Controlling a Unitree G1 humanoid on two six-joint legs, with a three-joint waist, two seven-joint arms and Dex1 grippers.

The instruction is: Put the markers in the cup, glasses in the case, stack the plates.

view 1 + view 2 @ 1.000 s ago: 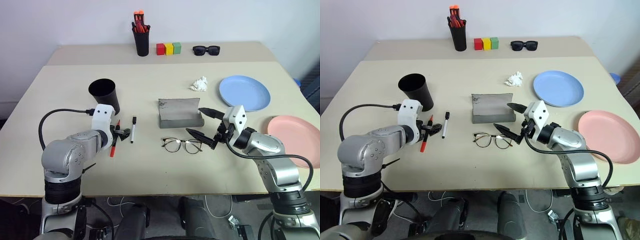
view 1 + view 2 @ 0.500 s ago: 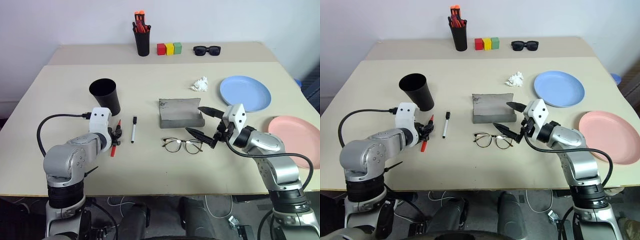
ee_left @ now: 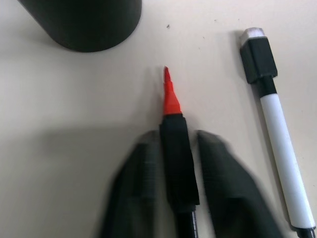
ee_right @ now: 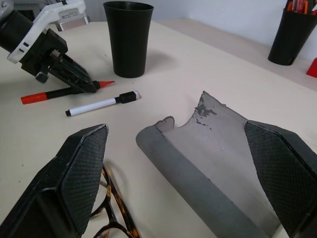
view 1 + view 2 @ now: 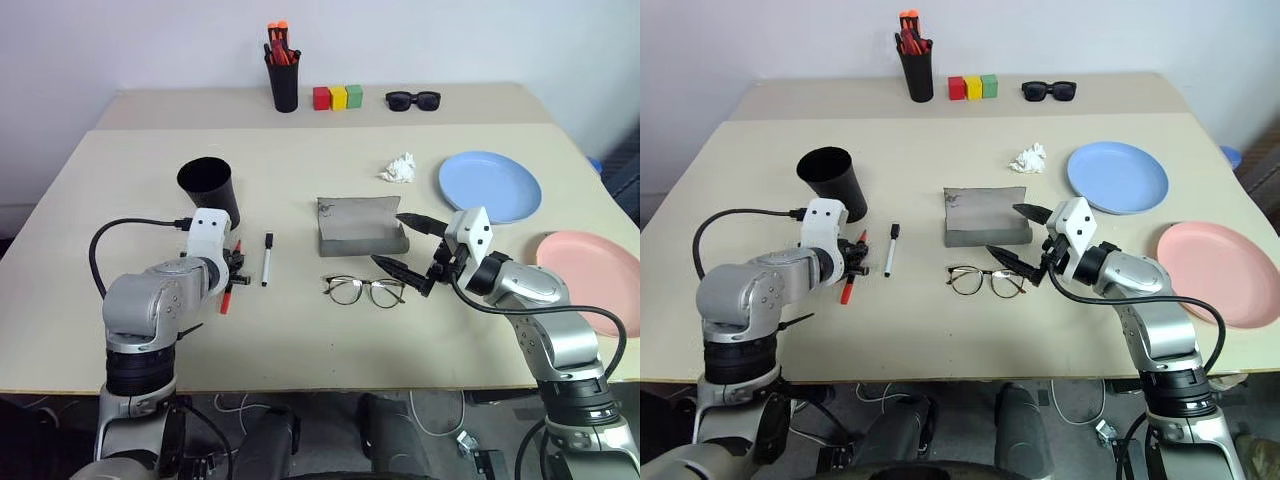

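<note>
Tabletop (image 5: 300,330): left gripper (image 3: 174,163) seemingly pinching red marker (image 3: 173,148).

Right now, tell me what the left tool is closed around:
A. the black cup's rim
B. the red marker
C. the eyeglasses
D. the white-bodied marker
B. In the left wrist view the left tool has its two fingers around the black section of the red marker, which lies on the table near the black cup.

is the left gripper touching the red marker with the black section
Touching. In the left wrist view the left gripper has both black fingers around the black section of the red marker, with only a thin gap on the right side.
</note>
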